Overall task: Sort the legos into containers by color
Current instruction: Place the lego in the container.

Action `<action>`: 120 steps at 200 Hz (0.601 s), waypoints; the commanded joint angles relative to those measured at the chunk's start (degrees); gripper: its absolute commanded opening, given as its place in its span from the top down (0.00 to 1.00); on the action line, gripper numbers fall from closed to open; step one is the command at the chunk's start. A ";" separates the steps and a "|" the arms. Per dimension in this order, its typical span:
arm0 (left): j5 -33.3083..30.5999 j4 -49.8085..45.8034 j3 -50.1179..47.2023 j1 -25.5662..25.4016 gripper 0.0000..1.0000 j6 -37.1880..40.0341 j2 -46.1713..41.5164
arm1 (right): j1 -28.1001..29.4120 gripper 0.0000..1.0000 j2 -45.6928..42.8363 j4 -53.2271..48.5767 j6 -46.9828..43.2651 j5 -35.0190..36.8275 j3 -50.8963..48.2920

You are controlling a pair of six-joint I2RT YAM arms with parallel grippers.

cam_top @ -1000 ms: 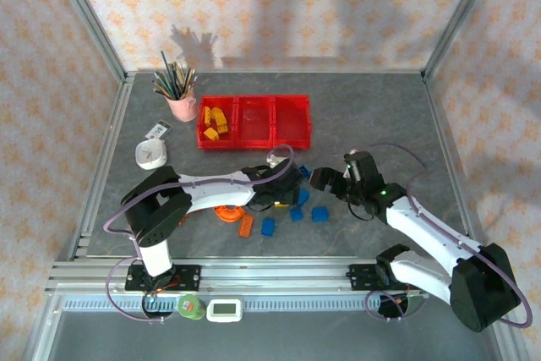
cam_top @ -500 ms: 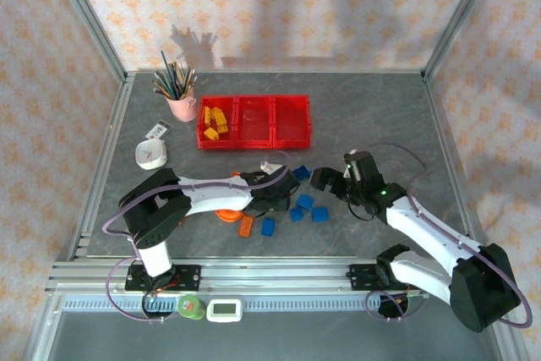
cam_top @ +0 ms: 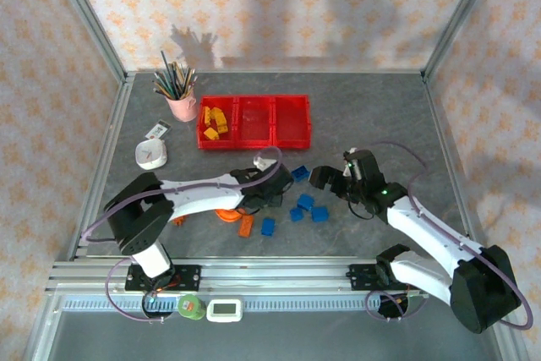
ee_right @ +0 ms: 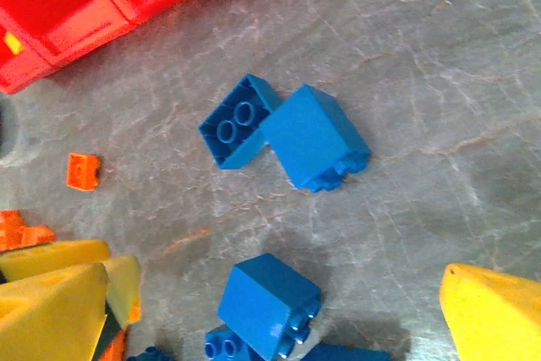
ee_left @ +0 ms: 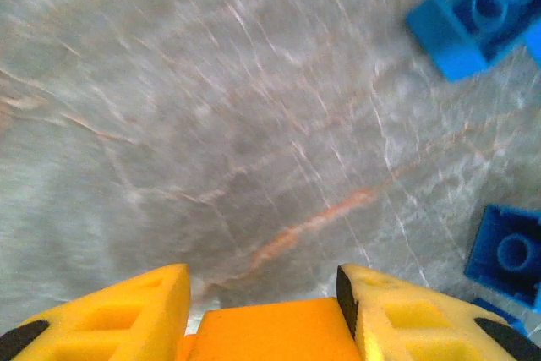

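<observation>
Three red containers (cam_top: 274, 120) sit joined in a row at the far side of the table (cam_top: 380, 116), with yellow legos (cam_top: 214, 122) in the leftmost bin. We judge the step in hand to be picking up a yellow piece, so the yellow isn't done yet and orange and blue are still out. The left gripper (ee_left: 262, 272) is low over the table with its jaws narrowed on a yellow brick (ee_left: 279, 331). The brick fills the gap between the yellow fingers (ee_left: 127, 314), touching the right one and at most a sliver off the left. We call that a grip but can't vouch for how firm it is. Blue legos (ee_right: 287, 137) lie loose just beside it, near the middle of the table and well apart from the bins. Loose orange legos (cam_top: 245, 226) lie on the near side. The right gripper (ee_right: 275, 272) hangs over the blue cluster with its jaws spread wide, holding and touching nothing. Next move, as we read it: lift straight up to clear the blue neighbours, carry the brick over a low wall into the bin with the yellow legos, and let go there.
</observation>
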 commanded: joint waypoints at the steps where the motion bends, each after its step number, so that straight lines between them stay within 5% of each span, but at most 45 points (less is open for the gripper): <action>1: -6.49 -4.60 2.93 5.28 0.57 3.32 -5.42 | 1.16 0.00 2.27 3.57 -1.71 -1.99 4.29; 62: -14.83 -4.34 14.91 24.40 0.57 14.15 -1.74 | 7.22 0.00 14.06 9.24 -1.35 -0.23 13.62; 120: -16.04 -2.23 29.32 33.02 0.50 18.51 13.74 | 7.36 0.00 17.89 10.71 -1.86 1.47 17.06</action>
